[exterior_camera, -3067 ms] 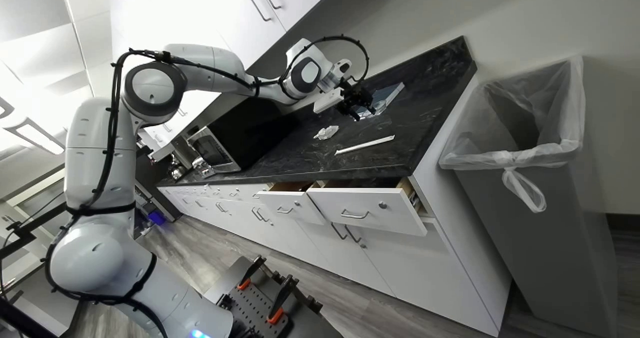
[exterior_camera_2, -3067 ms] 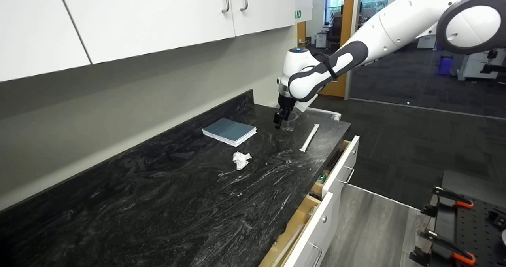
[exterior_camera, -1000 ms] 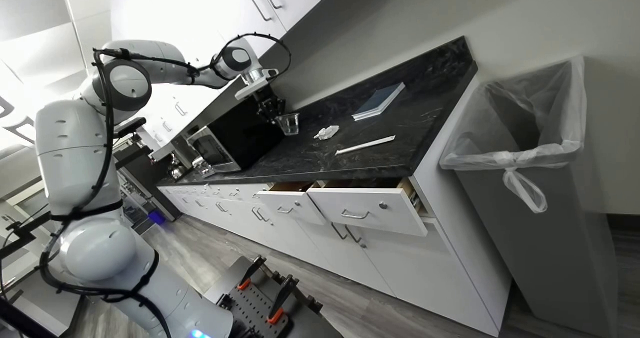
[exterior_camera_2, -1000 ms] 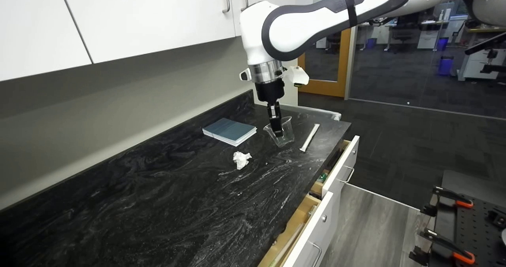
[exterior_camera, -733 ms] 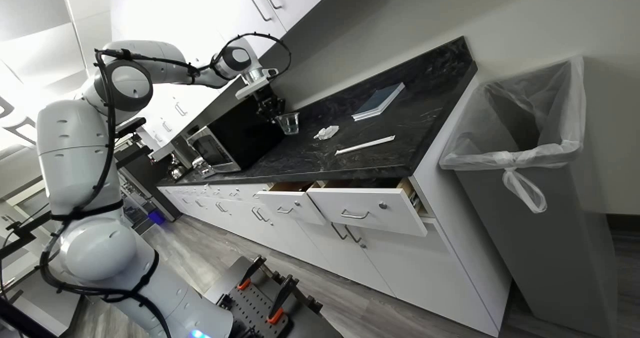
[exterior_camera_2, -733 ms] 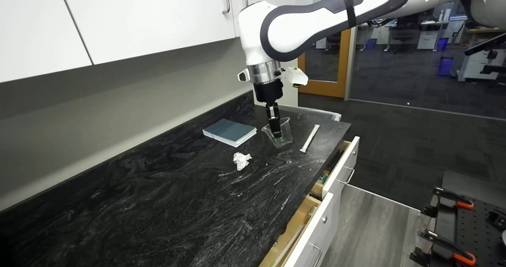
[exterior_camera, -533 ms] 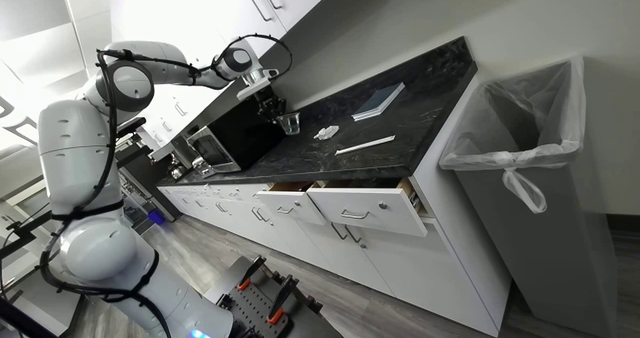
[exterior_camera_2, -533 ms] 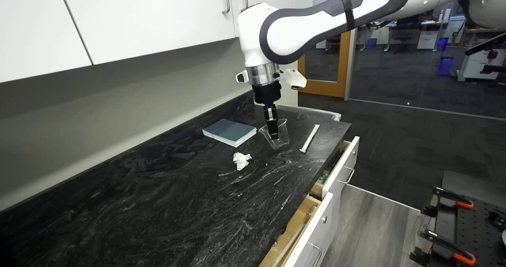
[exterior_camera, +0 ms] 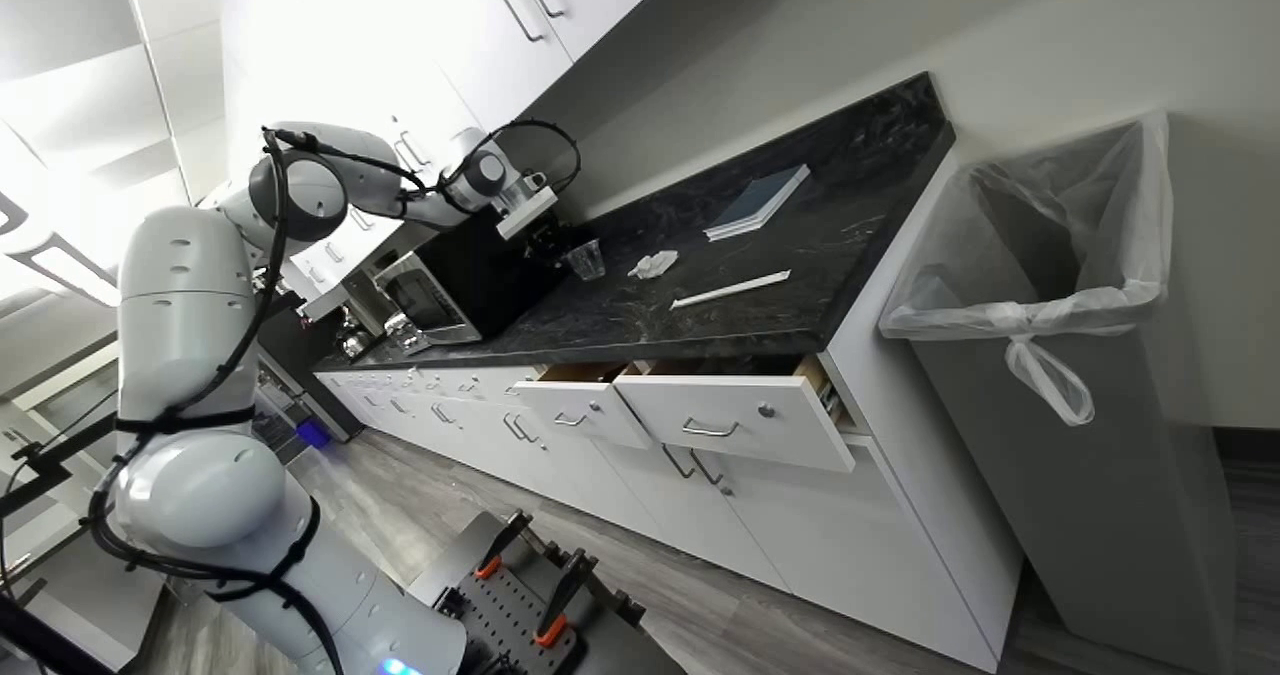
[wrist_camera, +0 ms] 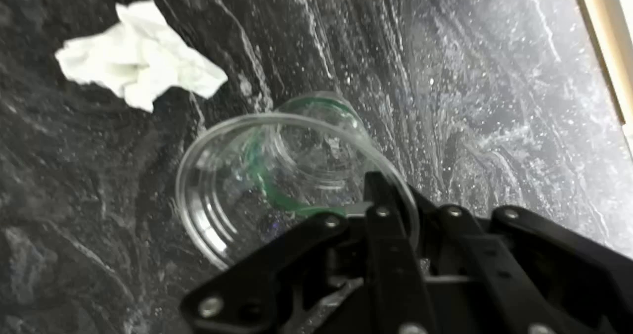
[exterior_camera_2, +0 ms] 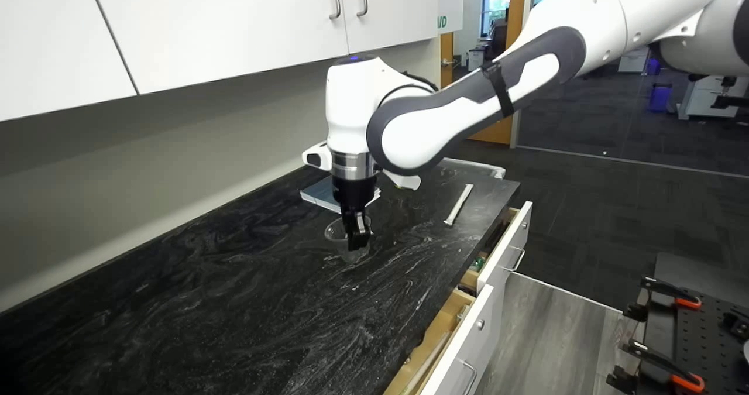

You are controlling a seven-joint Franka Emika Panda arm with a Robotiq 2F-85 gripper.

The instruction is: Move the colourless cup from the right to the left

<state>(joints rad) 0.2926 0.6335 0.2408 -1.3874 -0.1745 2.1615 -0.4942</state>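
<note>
The cup [wrist_camera: 287, 166] is clear, with a curved green streak in the wrist view, and the gripper [exterior_camera_2: 358, 240] is black. The counter [exterior_camera_2: 263, 319] is black, marbled with pale veins. Crumpled paper [wrist_camera: 141, 57] is white; the book [exterior_camera: 757, 203], blue with white edges; the bin [exterior_camera: 1090, 485], grey.

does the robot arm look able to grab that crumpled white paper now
Probably not yet: the gripper pinches the clear cup by its wall and would likely have to release it first. The crumpled paper itself lies uncovered.
</note>
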